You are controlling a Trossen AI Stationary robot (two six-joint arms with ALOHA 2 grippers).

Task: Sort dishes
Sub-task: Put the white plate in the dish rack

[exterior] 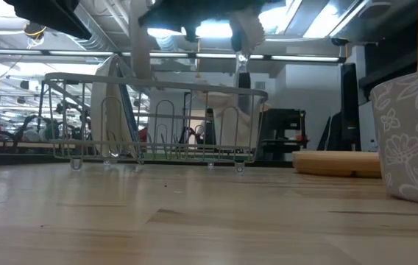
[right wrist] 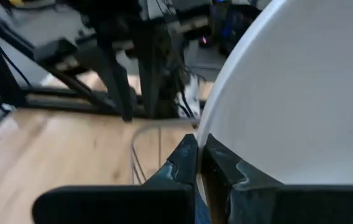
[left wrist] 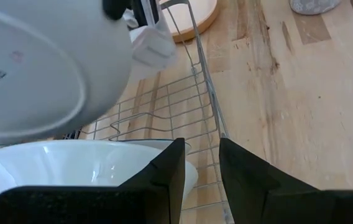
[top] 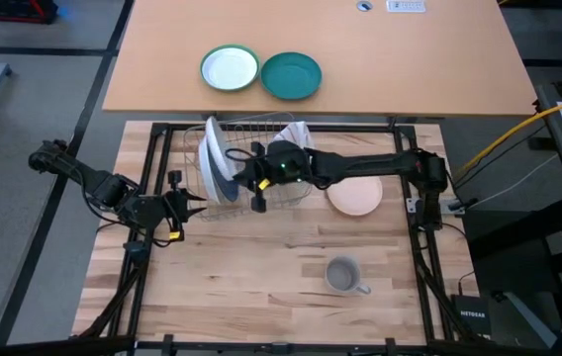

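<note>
The mug (top: 342, 276) is seen nearest the front edge of the table (top: 261, 297), well short of the rack (top: 261, 193) and upright, handle out to one side; it is not yet dealt with. Closer to the rack, just beside its right end, the tan plate (top: 354, 196) is lying flat on the boards, also waiting.

At the rack's left end, the left gripper (top: 194, 206) is parked well above the table, its fingers (left wrist: 164, 180) held a little apart with nothing between them, pointed along the wire rim. Inside the rack, one white plate is already stood on edge, with a dark blue plate (top: 224, 181) tucked against it, so part of the sorting is judged done.

Over the rack's middle, the right gripper (top: 258, 188) is clamped on the rim of a white plate (right wrist: 301, 93), which is held on edge above the wires and not yet seated, as far as can be judged.

Beyond the rack, on the far desk (top: 439, 59), a green-rimmed plate (top: 230, 68) and a teal plate (top: 291, 76) are left side by side.

Still to be handled, it seems: the held plate, the tan plate, the mug.
</note>
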